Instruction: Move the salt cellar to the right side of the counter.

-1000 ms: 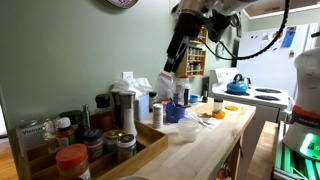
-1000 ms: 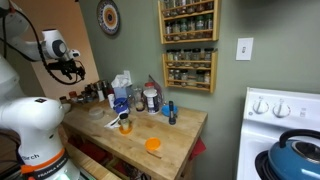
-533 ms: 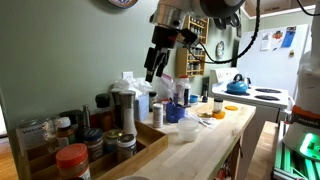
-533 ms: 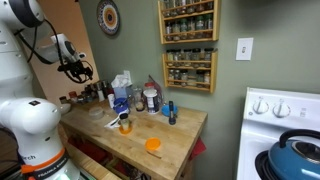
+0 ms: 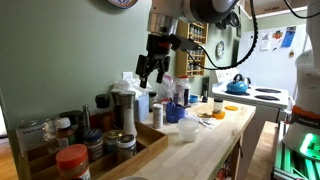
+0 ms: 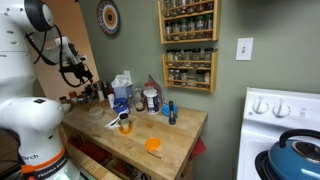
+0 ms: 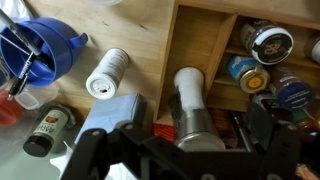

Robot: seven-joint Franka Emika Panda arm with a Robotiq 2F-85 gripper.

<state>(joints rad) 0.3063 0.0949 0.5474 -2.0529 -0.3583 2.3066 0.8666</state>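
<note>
The salt cellar [image 5: 123, 106] stands upright on the left part of the wooden surface [image 5: 215, 138], at the edge of a wooden tray [image 5: 150, 146] full of jars. In the wrist view the salt cellar [image 7: 194, 112] is right under the camera. A small white shaker [image 7: 107, 73] and a blue bowl [image 7: 45, 52] are to its left. A dark bottle [image 7: 45, 128] has a label, but the words are too small to read. The letters "ch" show on the white robot base [image 6: 30, 130]. The gripper [image 5: 150, 80] hangs above the salt cellar with its jaws apart and nothing between them. Half a second ago it was a bit higher.
</note>
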